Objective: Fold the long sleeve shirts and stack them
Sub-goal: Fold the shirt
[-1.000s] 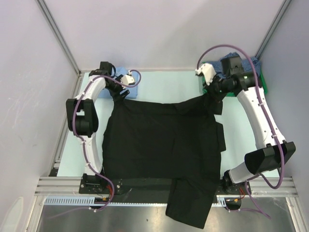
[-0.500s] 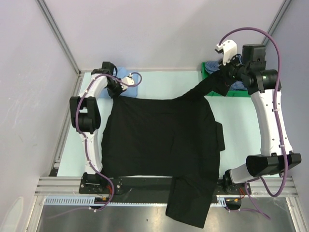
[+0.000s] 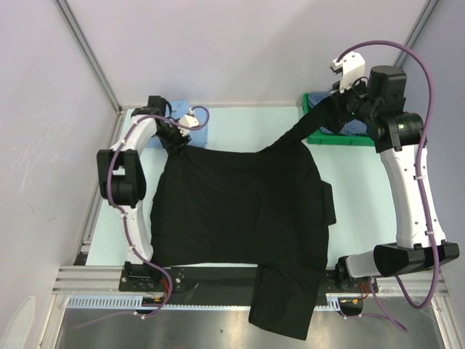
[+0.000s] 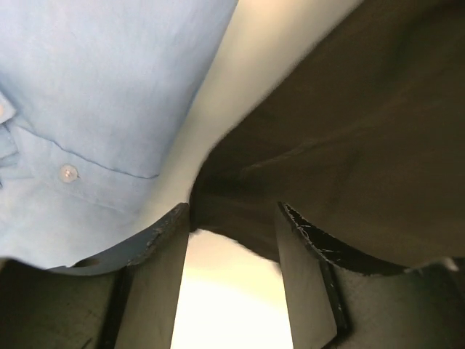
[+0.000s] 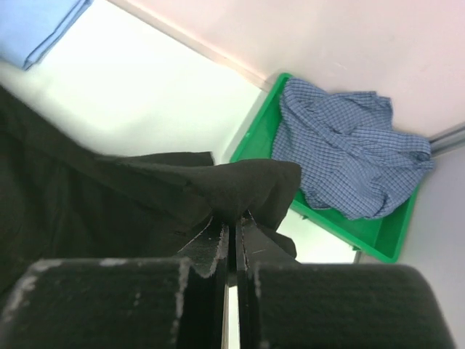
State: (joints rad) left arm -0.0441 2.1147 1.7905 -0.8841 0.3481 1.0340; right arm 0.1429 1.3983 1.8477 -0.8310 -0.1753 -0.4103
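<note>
A black long sleeve shirt (image 3: 240, 211) lies spread on the table, one part hanging over the near edge. My right gripper (image 3: 336, 109) is shut on its back right corner (image 5: 247, 185) and holds it up in the air beside the green bin. At the shirt's back left corner, my left gripper (image 3: 176, 138) is open, with the black fabric's edge (image 4: 240, 218) at its fingertips. A folded light blue shirt (image 3: 192, 129) (image 4: 109, 87) lies just behind the left gripper. The blue-and-white checked shirt (image 5: 349, 145) lies crumpled in the bin.
The green bin (image 3: 341, 139) (image 5: 265, 123) stands at the back right corner, under the raised right arm. Walls enclose the table at the back and both sides. A metal rail (image 3: 247, 276) runs along the near edge.
My right arm has swung up and toward the back right, pulling the black shirt's corner off the table into a taut peak. The left gripper stays at the back left corner.
</note>
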